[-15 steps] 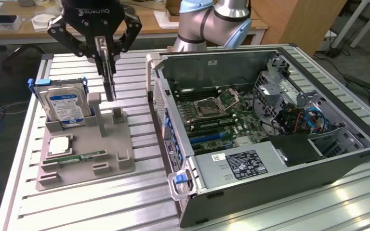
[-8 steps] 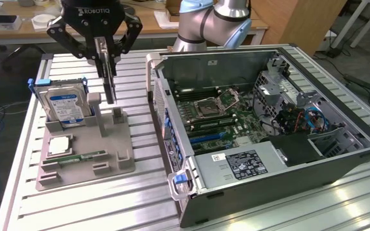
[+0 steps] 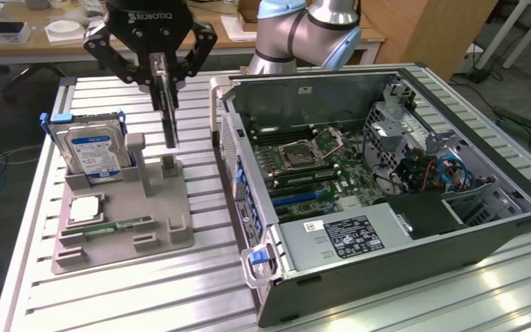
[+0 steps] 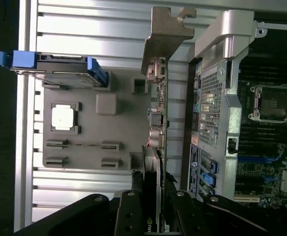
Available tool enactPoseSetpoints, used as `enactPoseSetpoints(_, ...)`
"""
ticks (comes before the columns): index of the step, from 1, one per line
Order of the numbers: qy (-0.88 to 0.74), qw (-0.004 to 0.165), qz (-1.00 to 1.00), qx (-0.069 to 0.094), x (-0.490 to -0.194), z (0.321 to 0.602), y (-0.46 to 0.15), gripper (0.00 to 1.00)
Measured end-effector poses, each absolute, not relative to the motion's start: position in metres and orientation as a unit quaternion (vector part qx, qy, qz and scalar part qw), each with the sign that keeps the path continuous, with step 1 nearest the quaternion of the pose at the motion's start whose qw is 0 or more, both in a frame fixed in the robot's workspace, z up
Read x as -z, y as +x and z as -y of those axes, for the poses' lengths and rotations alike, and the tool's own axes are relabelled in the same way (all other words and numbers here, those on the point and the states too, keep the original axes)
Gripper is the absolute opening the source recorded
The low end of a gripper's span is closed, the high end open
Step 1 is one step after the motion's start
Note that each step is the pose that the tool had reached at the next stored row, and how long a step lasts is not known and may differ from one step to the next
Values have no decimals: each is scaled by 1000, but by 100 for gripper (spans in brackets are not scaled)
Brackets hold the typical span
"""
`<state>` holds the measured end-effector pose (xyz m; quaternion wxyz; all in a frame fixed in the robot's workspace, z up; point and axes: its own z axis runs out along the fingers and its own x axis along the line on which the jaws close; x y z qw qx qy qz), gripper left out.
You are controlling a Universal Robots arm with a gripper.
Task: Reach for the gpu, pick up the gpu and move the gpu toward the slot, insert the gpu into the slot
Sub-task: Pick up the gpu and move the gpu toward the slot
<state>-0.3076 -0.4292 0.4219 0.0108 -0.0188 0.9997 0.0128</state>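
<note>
You are seeing the gpu [image 3: 169,119] hanging upright in the gripper [image 3: 166,79] over the holder [image 3: 155,238]. The hard drive [image 3: 95,152] is standing in that holder, and the computer case [image 3: 413,256] is sitting at the exterior view's right.

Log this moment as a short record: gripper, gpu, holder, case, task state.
gripper: shut on the gpu, above the holder
gpu: hangs upright and edge-on, lower end just above the holder
holder: grey, on the table; carries the hard drive, a square chip and a memory stick
case: open, lying on its side, at the exterior view's right of the holder
task state: gpu picked up, not yet in the case
</note>
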Motion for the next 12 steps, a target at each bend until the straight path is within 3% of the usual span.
enactPoseSetpoints(12, -19, 11, -1000, -13, -421, 429, -272, 27)
